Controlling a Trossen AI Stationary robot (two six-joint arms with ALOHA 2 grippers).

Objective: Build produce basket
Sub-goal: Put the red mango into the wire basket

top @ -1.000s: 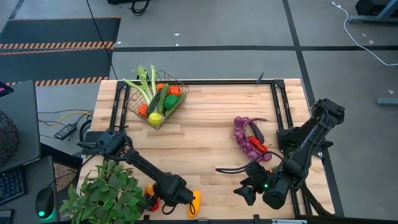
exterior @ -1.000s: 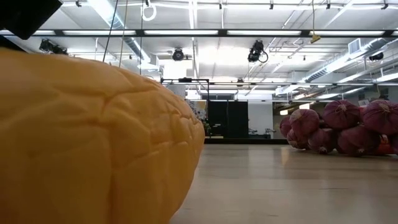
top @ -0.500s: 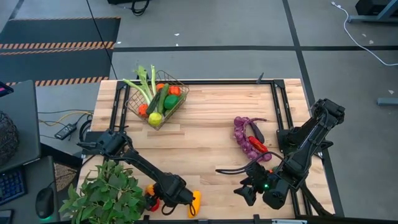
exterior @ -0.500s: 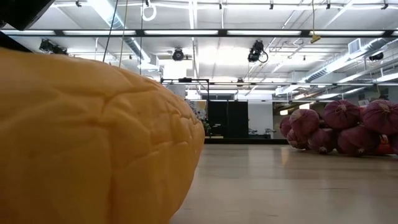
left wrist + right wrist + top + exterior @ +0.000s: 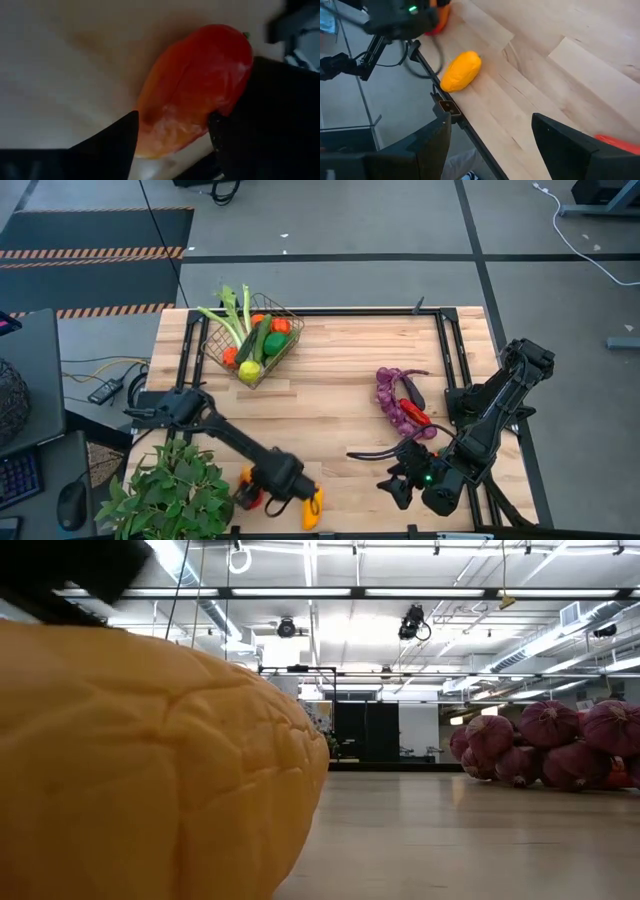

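The wire basket (image 5: 256,342) stands at the table's far left with celery, a cucumber and red, orange and yellow pieces in it. At the near edge my left gripper (image 5: 262,490) points down at a red-orange piece (image 5: 195,85) lying on the wood, its fingers on either side of the piece's orange end. A yellow-orange piece (image 5: 312,507) lies just right of it and fills the low view (image 5: 150,770). My right gripper (image 5: 490,145) hovers open at the near right (image 5: 405,480), holding nothing. My left gripper has the red-orange piece's orange end (image 5: 170,125) between its two fingers, one on each side, coming slanting from above. The fingers lie across the piece. The piece lies on the table, its red end (image 5: 225,50) reaching out past the fingers.
Purple onions (image 5: 388,402), a dark eggplant (image 5: 411,390) and a red pepper (image 5: 417,416) lie right of the middle. A leafy green plant (image 5: 170,490) stands at the near left corner, close beside the left arm. A black frame (image 5: 330,311) runs round the table.
My left gripper has shifted a little away from the near edge, and its dark body now reaches farther into the top left of the low view. The yellow-orange piece has stayed where it was.
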